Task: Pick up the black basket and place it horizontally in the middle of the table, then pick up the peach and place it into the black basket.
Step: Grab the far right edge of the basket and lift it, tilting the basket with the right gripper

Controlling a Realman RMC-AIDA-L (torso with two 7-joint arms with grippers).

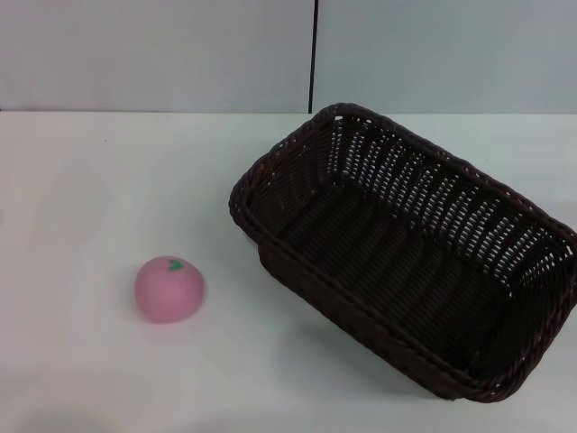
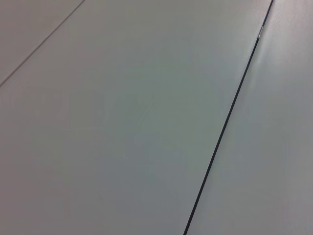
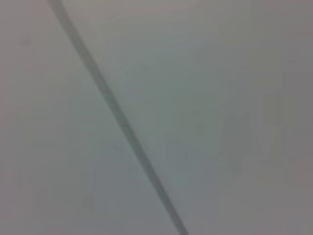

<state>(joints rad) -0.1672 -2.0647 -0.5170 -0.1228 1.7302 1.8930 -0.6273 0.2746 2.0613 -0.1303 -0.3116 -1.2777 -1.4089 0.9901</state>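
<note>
The black basket (image 1: 410,248) sits on the white table (image 1: 81,198) at the right, turned diagonally, its long side running from the middle back toward the front right corner. It is empty. The peach (image 1: 169,289) is a small pink ball with a green leaf mark, lying on the table at the front left, well apart from the basket. Neither gripper shows in the head view. Both wrist views show only a pale flat surface with a dark seam line, no fingers and no task objects.
A pale wall (image 1: 180,54) with a dark vertical seam (image 1: 314,54) stands behind the table's back edge. The basket's right end reaches the right edge of the head view.
</note>
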